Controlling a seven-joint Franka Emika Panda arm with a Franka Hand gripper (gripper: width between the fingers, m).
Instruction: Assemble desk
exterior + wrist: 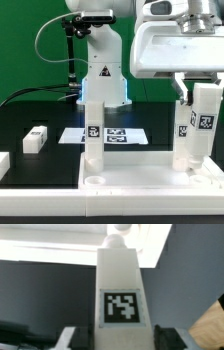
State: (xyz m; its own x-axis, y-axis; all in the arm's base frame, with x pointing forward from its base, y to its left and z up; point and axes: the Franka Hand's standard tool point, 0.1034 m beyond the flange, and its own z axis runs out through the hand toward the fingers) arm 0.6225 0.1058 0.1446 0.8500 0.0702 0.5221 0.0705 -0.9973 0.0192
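Note:
The white rimmed desk panel (140, 188) lies at the front of the table. One white tagged leg (92, 135) stands upright at its far corner on the exterior view's left. My gripper (198, 95) is shut on a second tagged leg (198, 128) and holds it tilted, with the leg's lower end at the panel's near corner on the exterior view's right. I cannot tell whether it is seated in the socket. In the wrist view this leg (120, 280) fills the middle, and my gripper (118, 339) has its dark fingers (165, 339) pressed on both sides.
Two loose white legs lie on the black table at the exterior view's left, one (35, 138) further back and one (3, 163) at the edge. The marker board (125, 133) lies behind the panel. The arm's base (103, 75) stands at the back.

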